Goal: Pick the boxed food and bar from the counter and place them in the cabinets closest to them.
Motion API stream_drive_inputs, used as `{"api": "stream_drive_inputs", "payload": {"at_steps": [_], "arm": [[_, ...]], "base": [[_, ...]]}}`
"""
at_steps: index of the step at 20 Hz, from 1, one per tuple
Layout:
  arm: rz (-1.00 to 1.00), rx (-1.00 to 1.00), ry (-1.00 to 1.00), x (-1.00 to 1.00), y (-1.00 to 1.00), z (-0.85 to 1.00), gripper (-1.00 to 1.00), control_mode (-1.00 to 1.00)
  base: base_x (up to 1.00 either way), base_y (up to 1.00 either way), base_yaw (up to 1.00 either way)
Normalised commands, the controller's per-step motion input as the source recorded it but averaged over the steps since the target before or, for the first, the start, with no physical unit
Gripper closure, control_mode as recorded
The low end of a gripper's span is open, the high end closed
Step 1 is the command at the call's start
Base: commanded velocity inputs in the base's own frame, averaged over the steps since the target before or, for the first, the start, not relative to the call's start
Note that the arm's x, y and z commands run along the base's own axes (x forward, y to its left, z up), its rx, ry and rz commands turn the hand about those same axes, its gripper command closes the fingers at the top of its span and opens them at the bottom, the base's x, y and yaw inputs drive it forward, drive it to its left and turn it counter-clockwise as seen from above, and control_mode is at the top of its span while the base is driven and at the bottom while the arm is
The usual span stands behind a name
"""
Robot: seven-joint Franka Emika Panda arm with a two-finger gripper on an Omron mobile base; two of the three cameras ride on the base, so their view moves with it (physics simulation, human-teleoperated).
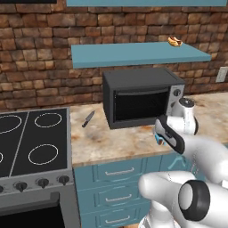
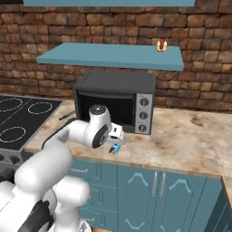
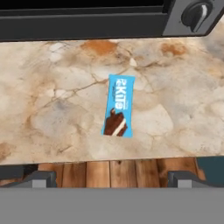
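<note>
Your gripper hangs with jaws spread wide and empty above the bar, which lies flat on the counter near its front edge, at six o'clock from the toaster oven. Expect it to be light, thin and slick-wrapped (probably crushable), so pinch across its narrow sides at mid-length, gently.

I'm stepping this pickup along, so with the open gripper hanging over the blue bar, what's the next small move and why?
Probably lower straight down: the bar lies flat on the counter well below the open gripper fingertips, not yet touched.
</note>
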Motion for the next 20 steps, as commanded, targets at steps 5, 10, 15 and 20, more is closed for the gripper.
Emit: {"api": "stream_drive_inputs", "payload": {"at_steps": [5,10,15,20], "arm": [[0.0,0.0,0.0,0.27,0.0,-0.26,-1.0,-1.0],[0.0,0.0,0.01,0.26,-0.01,-0.27,-1.0,-1.0],[0.0,0.0,0.0,0.24,-0.06,-0.26,-1.0,-1.0],[0.0,0.0,0.0,0.16,-0.14,-0.2,-1.0,-1.0]], "base": [[0.0,0.0,0.0],[0.0,0.0,0.0],[0.0,0.0,0.0],[0.0,0.0,0.0]]}}
